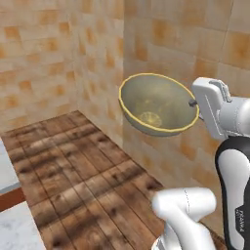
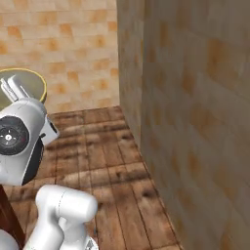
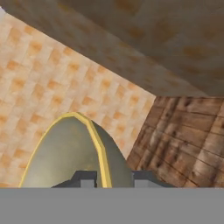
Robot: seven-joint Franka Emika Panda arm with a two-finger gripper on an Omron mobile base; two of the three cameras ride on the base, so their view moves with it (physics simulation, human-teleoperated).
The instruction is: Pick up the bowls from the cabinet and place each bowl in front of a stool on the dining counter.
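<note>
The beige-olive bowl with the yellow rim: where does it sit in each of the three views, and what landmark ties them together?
Left base view: beige-olive bowl at centre right, held up off the floor, its opening facing the camera, at the gripper.
Right base view: a slice of it at the left edge, behind the arm's wrist.
Hand view: bottom centre, seen edge-on, rim between the fingertips.
Shared landmark: the wooden plank floor meeting the tan tiled wall.

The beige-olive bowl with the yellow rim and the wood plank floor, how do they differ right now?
The beige-olive ceramic bowl with the thin yellow rim is round, smooth and tilted a little in the air, clamped at its rim by the gripper. The dark brown wood plank floor is flat, streaked and lies level below it. The bowl is plain-coloured; the floor shows patchy grain.
</note>
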